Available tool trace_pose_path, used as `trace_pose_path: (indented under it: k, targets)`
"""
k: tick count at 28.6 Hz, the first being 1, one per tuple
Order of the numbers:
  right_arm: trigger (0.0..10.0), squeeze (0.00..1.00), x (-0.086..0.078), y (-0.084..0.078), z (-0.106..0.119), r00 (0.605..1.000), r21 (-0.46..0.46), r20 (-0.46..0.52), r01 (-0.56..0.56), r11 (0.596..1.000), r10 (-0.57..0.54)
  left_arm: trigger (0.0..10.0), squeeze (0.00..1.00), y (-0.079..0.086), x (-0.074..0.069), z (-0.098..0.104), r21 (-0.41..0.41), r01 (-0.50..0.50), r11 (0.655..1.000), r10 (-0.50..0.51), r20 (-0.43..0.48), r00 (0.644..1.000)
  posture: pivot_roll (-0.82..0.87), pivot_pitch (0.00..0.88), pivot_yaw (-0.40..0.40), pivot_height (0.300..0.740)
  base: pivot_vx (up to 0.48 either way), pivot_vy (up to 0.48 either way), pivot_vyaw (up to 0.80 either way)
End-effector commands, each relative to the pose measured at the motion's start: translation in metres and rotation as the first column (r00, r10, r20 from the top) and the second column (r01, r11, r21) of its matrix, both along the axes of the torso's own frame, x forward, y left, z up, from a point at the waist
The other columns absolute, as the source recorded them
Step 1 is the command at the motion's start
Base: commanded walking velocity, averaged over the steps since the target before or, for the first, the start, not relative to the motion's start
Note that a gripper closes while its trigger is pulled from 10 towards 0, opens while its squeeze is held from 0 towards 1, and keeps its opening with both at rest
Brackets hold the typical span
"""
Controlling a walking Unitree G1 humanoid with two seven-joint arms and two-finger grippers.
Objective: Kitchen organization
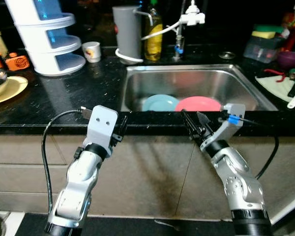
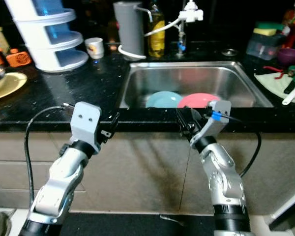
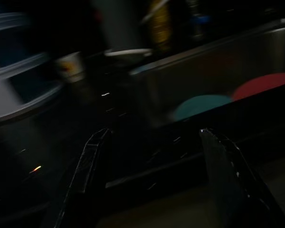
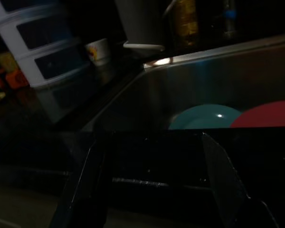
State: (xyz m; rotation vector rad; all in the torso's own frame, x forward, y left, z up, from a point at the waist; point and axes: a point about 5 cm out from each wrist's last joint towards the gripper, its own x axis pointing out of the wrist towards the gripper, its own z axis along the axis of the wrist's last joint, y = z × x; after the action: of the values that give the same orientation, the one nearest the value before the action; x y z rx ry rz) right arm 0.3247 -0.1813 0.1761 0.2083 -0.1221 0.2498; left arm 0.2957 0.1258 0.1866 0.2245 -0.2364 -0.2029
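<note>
A steel sink (image 1: 187,78) is set in the black counter (image 1: 69,98). In it lie a teal plate (image 1: 160,103) and a pink plate (image 1: 199,103), side by side. Both plates also appear in the wrist views: the teal plate (image 4: 206,117) and the pink plate (image 4: 266,114). My left gripper (image 1: 121,129) is raised at the counter's front edge, left of the sink, fingers open. My right gripper (image 1: 194,125) stands open at the front edge just before the pink plate. Neither holds anything.
A white tiered rack (image 1: 46,34) stands at the back left, with a small cup (image 1: 92,51) beside it. A grey water filter, an oil bottle (image 1: 154,32) and the tap (image 1: 187,19) are behind the sink. A yellow plate (image 1: 10,88) lies far left; utensils (image 1: 292,83) far right.
</note>
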Motion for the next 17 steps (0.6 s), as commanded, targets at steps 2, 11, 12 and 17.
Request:
trace_pose_path:
  k: [2,11,12,17]
  targets:
    - [10.0,0.00,0.000,-0.009,-0.001,0.998,-0.056,0.028,0.065,0.996,-0.064,10.0,0.00,0.006,0.002,-0.006,0.009,-0.016,1.000,0.016,-0.020,1.000,-0.03,0.000,0.035,0.740,-0.276,0.000,0.00]
    - [10.0,0.00,-0.014,-0.012,0.005,0.998,-0.020,0.039,-0.052,0.998,0.052,10.0,0.00,0.009,0.000,-0.008,-0.032,-0.014,0.999,0.013,-0.030,0.999,-0.06,0.000,0.030,0.740,-0.028,0.000,0.00]
    - [10.0,0.00,-0.015,-0.012,0.010,0.996,-0.026,0.060,-0.068,0.997,0.070,10.0,0.00,0.008,0.000,-0.009,-0.035,-0.009,0.999,0.008,-0.029,1.000,-0.06,0.000,0.030,0.740,0.000,0.000,0.00]
    - [10.0,0.00,-0.016,-0.012,0.033,0.983,-0.011,0.140,-0.119,0.993,0.120,10.0,0.00,0.003,0.003,-0.005,-0.057,0.007,0.998,-0.008,-0.016,1.000,-0.08,0.000,0.037,0.740,0.000,0.000,0.63]
